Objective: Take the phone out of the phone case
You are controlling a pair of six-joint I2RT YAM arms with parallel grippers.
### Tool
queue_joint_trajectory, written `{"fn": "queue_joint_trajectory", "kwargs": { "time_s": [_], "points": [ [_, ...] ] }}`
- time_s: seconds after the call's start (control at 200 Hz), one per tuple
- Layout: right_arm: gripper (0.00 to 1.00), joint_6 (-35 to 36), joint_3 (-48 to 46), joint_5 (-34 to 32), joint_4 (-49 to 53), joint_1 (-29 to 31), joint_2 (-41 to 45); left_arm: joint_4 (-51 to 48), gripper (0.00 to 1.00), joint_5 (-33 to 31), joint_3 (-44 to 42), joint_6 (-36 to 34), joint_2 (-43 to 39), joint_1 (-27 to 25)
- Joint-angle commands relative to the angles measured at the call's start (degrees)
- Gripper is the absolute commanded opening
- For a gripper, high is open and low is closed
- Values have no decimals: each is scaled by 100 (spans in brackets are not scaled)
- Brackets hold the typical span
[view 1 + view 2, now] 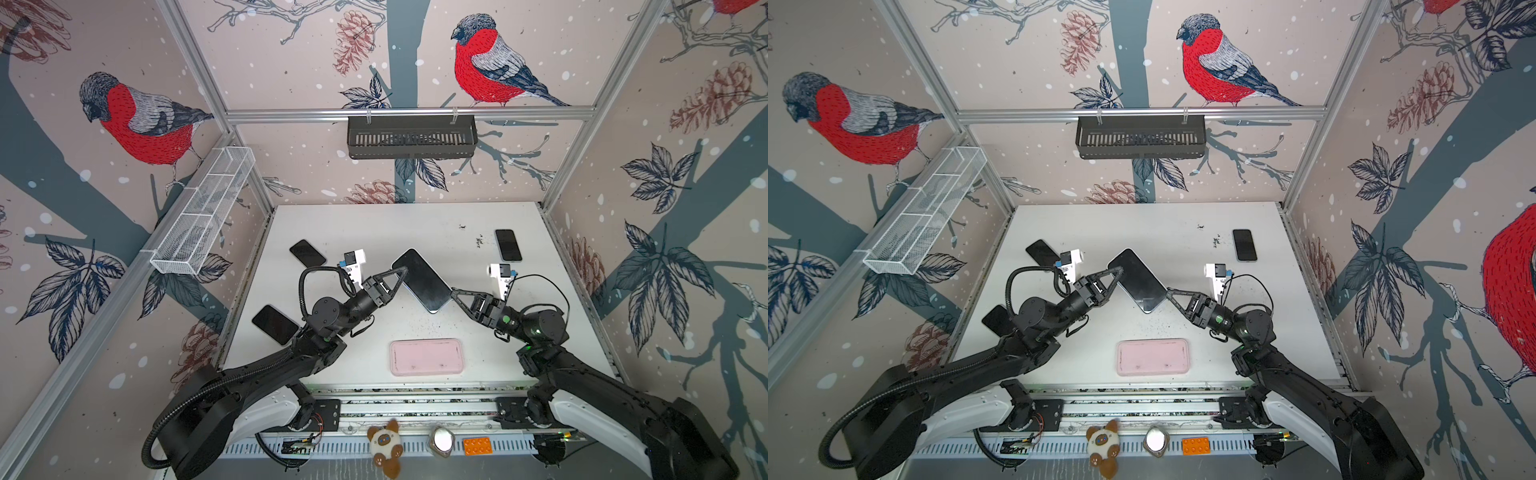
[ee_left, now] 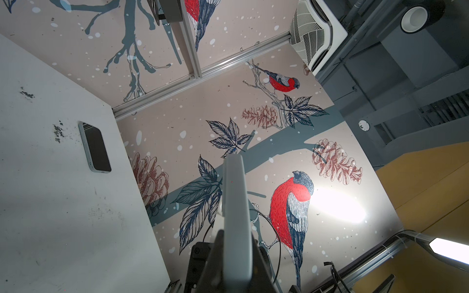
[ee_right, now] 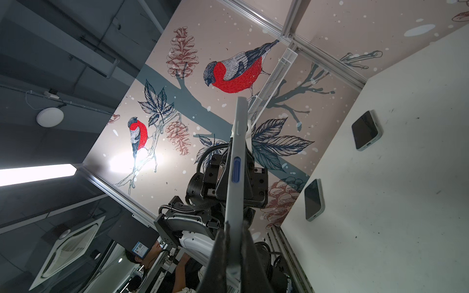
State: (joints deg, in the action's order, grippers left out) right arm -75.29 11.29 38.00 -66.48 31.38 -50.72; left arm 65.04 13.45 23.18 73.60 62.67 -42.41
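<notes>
A phone (image 1: 422,280) (image 1: 1138,280) with a dark screen and a pale grey-blue rim hangs tilted above the middle of the white table (image 1: 415,224). My left gripper (image 1: 401,272) (image 1: 1119,272) is shut on its far left end. My right gripper (image 1: 453,293) (image 1: 1169,292) is shut on its near right end. The left wrist view shows the phone's edge (image 2: 234,203) running out from the left gripper (image 2: 236,253). In the right wrist view the edge (image 3: 237,177), with a blue button, leaves the right gripper (image 3: 232,253). A pink phone case (image 1: 427,357) (image 1: 1152,357) lies flat and empty near the table's front.
Three other phones lie screen up on the table: far left (image 1: 307,252), near left edge (image 1: 275,324) and far right (image 1: 508,244). A black basket (image 1: 411,137) hangs on the back wall and a white wire basket (image 1: 203,212) on the left wall. Small toys (image 1: 388,451) sit on the front rail.
</notes>
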Motion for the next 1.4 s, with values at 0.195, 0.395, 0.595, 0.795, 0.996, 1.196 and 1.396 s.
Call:
{"fn": "queue_joint_trajectory", "kwargs": {
  "time_s": [0.195,0.395,0.595,0.795,0.996,1.196,1.396],
  "points": [
    [6,-1366,174,-412,-2018,-317,-688,2011,0,-228,141,295,447,-29],
    [8,-1824,685,-691,-2183,-385,-824,2962,0,-277,267,409,752,-81],
    [8,-2319,1186,-739,-2531,-403,-1108,3613,0,-346,495,399,998,-187],
    [8,-2499,1314,-774,-2643,-408,-1318,3827,0,-352,731,255,1075,-360],
    [8,-2997,1210,-868,-3200,-561,-1625,3825,0,-300,879,57,1017,-443],
    [9,-3292,1233,-918,-3465,-668,-1836,3819,0,-289,940,-8,1020,-448],
    [24,-2577,1430,-472,-1940,-696,-1450,3347,0,-370,1028,65,1057,-465]
  ]
}}
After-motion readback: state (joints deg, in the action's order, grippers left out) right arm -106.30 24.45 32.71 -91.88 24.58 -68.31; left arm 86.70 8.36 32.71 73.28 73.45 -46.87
